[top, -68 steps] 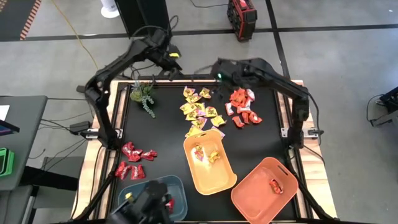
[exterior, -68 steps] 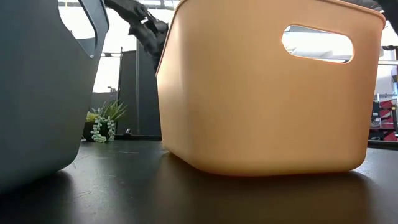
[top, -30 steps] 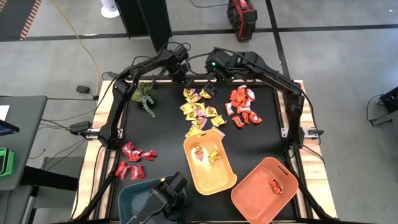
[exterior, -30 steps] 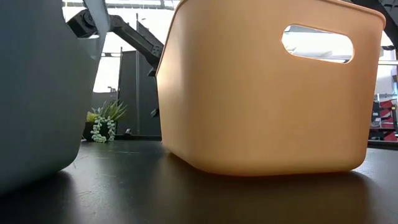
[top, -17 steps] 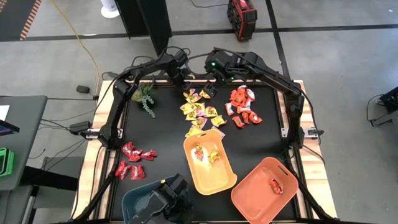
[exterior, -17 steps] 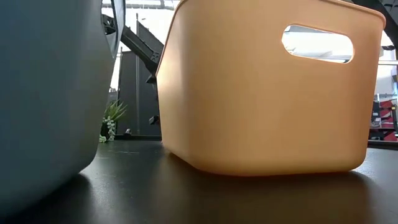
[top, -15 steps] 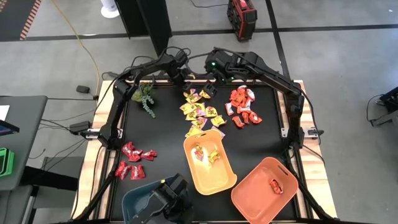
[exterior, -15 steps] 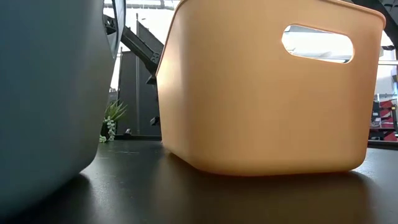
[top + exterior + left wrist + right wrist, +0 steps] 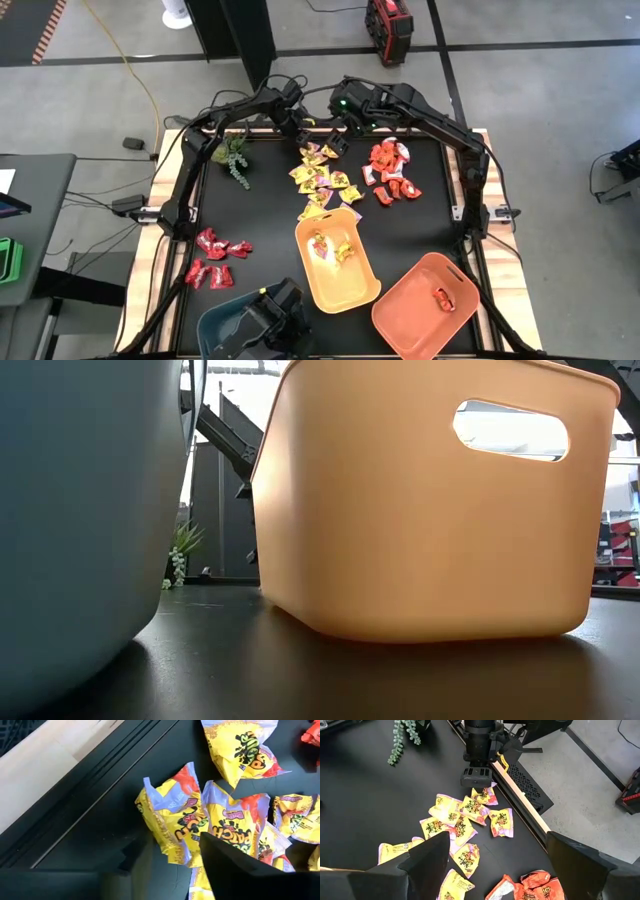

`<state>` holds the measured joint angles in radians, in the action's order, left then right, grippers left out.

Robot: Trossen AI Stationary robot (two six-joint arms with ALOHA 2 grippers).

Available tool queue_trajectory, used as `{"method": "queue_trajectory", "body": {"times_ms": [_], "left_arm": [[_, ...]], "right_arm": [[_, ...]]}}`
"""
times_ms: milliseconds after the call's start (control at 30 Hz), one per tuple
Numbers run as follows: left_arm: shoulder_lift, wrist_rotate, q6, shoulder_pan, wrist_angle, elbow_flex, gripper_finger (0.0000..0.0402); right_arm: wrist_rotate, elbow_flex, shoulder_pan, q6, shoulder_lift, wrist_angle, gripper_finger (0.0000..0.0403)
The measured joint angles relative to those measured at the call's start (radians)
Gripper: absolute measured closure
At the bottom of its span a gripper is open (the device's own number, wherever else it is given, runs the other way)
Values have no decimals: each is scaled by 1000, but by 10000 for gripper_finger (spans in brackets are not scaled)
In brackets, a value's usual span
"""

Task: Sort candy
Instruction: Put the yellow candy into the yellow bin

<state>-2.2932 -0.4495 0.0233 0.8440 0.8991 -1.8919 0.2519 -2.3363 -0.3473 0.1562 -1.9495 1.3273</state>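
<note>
The left tool (image 9: 477, 776) is down at the far end of the yellow candy (image 9: 322, 177) pile, its half-open fingers on each side of one yellow packet (image 9: 172, 827), not yet closed on it. The right tool (image 9: 338, 143) hangs just beside it, fingers wide open and empty. Under the tools about ten yellow packets lie on the black bench (image 9: 270, 215); the exact number I cannot tell.

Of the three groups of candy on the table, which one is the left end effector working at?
The yellow candy: the left end effector is down at its far edge, unlike the deep red group or the orange-red group.
</note>
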Motion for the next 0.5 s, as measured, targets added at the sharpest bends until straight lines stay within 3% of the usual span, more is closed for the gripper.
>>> {"method": "queue_trajectory", "body": {"times_ms": [400, 500], "left_arm": [[0, 9, 5, 0, -32, 0, 389], [0, 9, -1, 0, -34, 0, 398]], "right_arm": [[0, 0, 0, 1, 0, -1, 58], [0, 0, 0, 2, 0, -1, 58]]}}
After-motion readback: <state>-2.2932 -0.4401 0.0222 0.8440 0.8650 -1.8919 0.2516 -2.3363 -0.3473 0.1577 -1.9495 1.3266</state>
